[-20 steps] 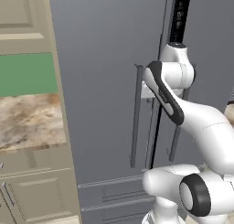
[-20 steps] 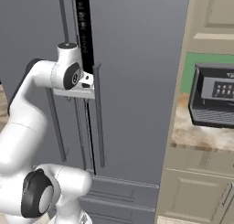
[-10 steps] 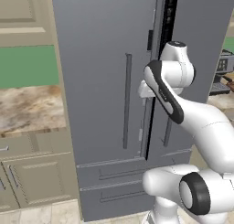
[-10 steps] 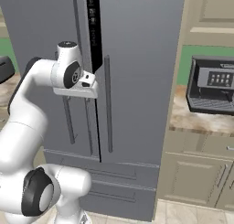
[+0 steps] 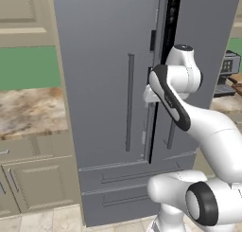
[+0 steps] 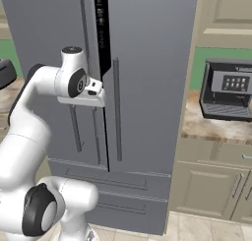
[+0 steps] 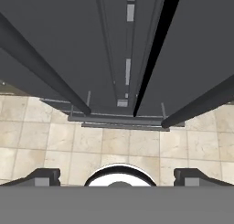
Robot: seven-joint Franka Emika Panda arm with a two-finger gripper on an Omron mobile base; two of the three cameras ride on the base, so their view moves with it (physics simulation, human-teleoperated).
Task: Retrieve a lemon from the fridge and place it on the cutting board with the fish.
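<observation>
Your two-finger claw (image 7: 117, 175) is spread wide with nothing in it, pointing down along the front of the tall dark grey double-door fridge (image 5: 108, 84), close to its centre seam. One door looks cracked open a sliver (dark gap only, no shelves visible). You can't see the lemon yet, presumably inside. Judging from this, almost everything remains: open door, grab lemon, carry to board. Black coffee machine (image 6: 226, 95) sits on the counter nearby.

Access: tall dark grey double-door fridge (image 5: 104, 84), left door ajar, narrow black gap (image 7: 153, 49) only; long vertical bar handles (image 6: 116, 109) flank it.
</observation>
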